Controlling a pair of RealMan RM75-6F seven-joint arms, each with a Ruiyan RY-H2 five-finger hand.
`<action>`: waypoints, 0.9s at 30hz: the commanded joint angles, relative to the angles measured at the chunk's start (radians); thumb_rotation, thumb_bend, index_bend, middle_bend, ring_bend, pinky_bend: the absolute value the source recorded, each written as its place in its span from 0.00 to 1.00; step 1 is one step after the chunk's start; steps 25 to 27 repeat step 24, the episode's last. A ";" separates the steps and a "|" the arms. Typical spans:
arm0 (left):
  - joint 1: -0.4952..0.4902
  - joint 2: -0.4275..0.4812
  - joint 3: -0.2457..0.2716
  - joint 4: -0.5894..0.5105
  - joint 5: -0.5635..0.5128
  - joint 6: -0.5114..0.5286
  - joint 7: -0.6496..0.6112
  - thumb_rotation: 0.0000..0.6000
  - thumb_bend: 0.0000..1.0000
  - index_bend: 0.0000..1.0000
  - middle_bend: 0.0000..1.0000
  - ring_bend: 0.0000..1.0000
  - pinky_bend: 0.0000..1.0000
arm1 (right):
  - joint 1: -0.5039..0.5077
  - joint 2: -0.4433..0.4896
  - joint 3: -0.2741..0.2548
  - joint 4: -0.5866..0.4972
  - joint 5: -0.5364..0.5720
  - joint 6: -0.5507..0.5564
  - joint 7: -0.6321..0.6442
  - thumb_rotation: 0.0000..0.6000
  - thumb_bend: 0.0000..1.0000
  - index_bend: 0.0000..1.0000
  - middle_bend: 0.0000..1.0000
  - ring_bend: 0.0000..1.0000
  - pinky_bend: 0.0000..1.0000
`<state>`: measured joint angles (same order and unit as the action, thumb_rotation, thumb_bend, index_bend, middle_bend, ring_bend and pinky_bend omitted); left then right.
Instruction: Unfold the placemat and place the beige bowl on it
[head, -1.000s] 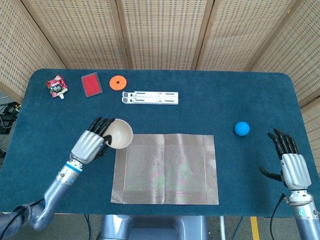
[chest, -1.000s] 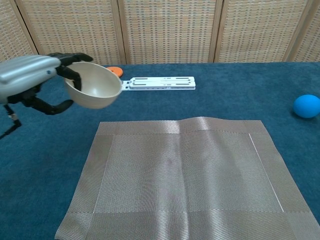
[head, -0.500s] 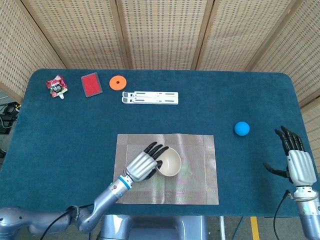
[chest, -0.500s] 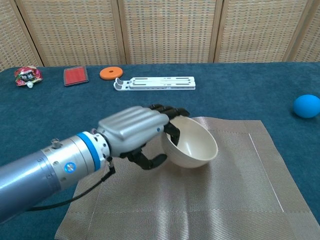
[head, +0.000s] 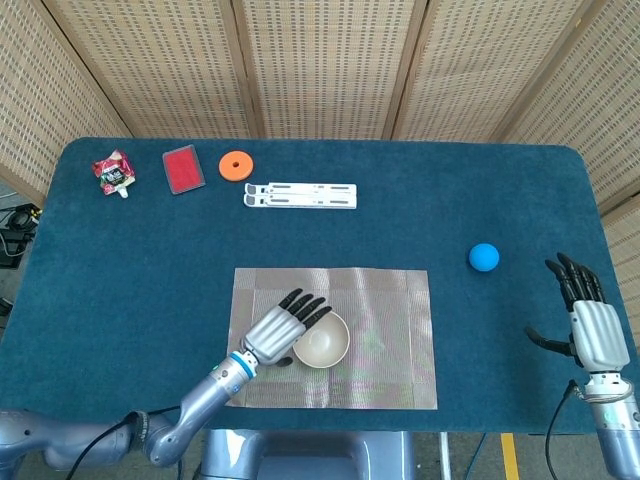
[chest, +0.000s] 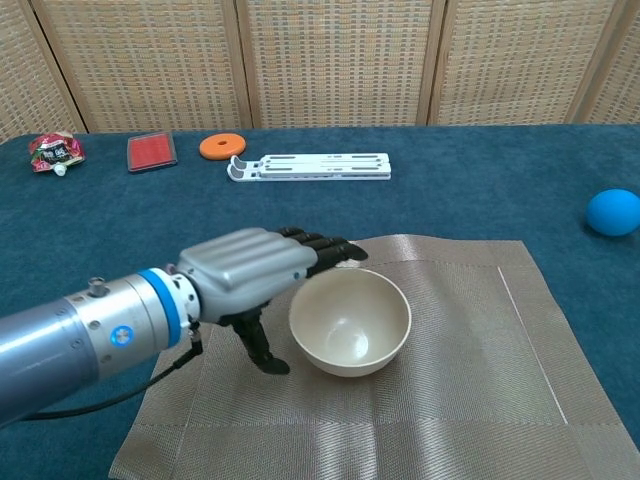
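The woven grey placemat (head: 390, 340) (chest: 480, 400) lies unfolded and flat near the table's front edge. The beige bowl (head: 322, 345) (chest: 350, 325) stands upright on its left-centre part. My left hand (head: 280, 328) (chest: 250, 275) is just left of the bowl, its fingers stretched out along the bowl's far rim and its thumb pointing down at the mat; it holds nothing. My right hand (head: 592, 330) hovers at the table's right front corner with fingers spread and empty; the chest view does not show it.
A blue ball (head: 484, 257) (chest: 612, 212) lies right of the mat. Along the back are a white folded stand (head: 300, 195) (chest: 310, 166), an orange disc (head: 236, 165) (chest: 222, 146), a red card (head: 183, 168) (chest: 151, 152) and a red packet (head: 113, 172) (chest: 55, 152).
My left hand carried the bowl from left of the mat onto it, lowered it until it stood upright, and let go. The right hand barely moved.
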<state>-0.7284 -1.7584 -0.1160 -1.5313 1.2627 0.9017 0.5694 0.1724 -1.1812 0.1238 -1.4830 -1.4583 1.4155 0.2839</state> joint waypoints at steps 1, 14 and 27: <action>0.048 0.098 -0.002 -0.092 -0.010 0.075 -0.031 1.00 0.00 0.00 0.00 0.00 0.00 | -0.001 -0.002 -0.003 -0.003 -0.006 0.005 -0.012 1.00 0.30 0.12 0.00 0.00 0.00; 0.335 0.474 0.117 -0.210 0.107 0.457 -0.162 1.00 0.00 0.00 0.00 0.00 0.00 | 0.003 -0.002 -0.038 -0.040 -0.046 -0.005 -0.125 1.00 0.04 0.04 0.00 0.00 0.00; 0.524 0.596 0.164 -0.162 0.107 0.638 -0.311 1.00 0.00 0.00 0.00 0.00 0.00 | 0.007 0.018 -0.068 -0.088 -0.040 -0.054 -0.223 1.00 0.04 0.00 0.00 0.00 0.00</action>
